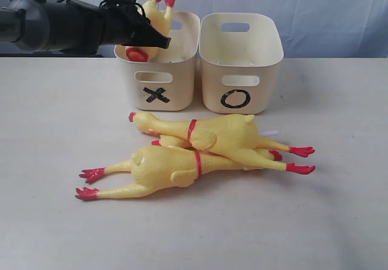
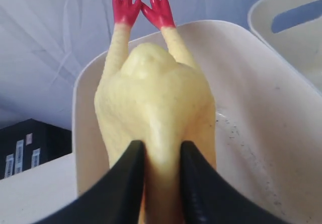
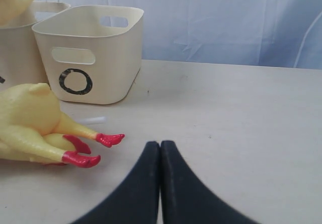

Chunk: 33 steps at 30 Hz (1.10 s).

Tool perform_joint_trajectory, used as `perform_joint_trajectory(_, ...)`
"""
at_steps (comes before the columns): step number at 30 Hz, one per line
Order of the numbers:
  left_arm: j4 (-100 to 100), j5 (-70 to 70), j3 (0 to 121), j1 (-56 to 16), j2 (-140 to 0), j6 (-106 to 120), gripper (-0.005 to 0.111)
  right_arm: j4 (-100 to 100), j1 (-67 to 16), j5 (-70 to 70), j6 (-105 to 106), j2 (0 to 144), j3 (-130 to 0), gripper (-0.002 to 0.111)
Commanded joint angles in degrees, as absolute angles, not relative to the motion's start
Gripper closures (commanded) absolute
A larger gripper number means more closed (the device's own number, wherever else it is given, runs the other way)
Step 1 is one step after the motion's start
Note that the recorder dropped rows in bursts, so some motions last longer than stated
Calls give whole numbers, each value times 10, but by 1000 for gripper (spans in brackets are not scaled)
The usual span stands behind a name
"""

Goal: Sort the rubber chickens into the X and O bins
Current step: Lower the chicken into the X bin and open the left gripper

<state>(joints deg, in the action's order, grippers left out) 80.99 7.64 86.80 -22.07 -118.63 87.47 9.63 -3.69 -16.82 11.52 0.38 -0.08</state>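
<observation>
My left gripper (image 1: 159, 41) is shut on a yellow rubber chicken (image 2: 156, 93), its fingers (image 2: 132, 156) pinching the body. That chicken (image 1: 156, 21) hangs tilted in the X bin (image 1: 159, 109), red feet up and red head near the front rim. Beside it stands the O bin (image 1: 260, 88), with nothing showing inside. Two long chickens (image 1: 224, 138) (image 1: 163, 168) lie crossed on the table before the bins, with a slim small one (image 1: 171, 141) partly hidden between them. My right gripper (image 3: 160, 144) is shut with nothing in it, well above the table right of their feet (image 3: 80, 158).
A whitish tube end (image 3: 93, 119) pokes out behind the lying chickens near the O bin (image 3: 110, 58). A blue-grey cloth hangs behind the table. The left arm (image 1: 54, 24) reaches in from the far left over the X bin.
</observation>
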Motion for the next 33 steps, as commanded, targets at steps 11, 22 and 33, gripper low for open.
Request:
perform_joint_trajectory(11, 861, 137, 875, -218, -1186, 902, 107, 97, -35, -161, 115, 0, 0, 109)
perform_joint_trajectory(22, 861, 90, 875, -218, -1186, 907, 73, 97, -35, -161, 115, 0, 0, 109)
perform_joint_trajectory(33, 870, 87, 875, -218, -1186, 907, 34, 97, -35, -161, 115, 0, 0, 109)
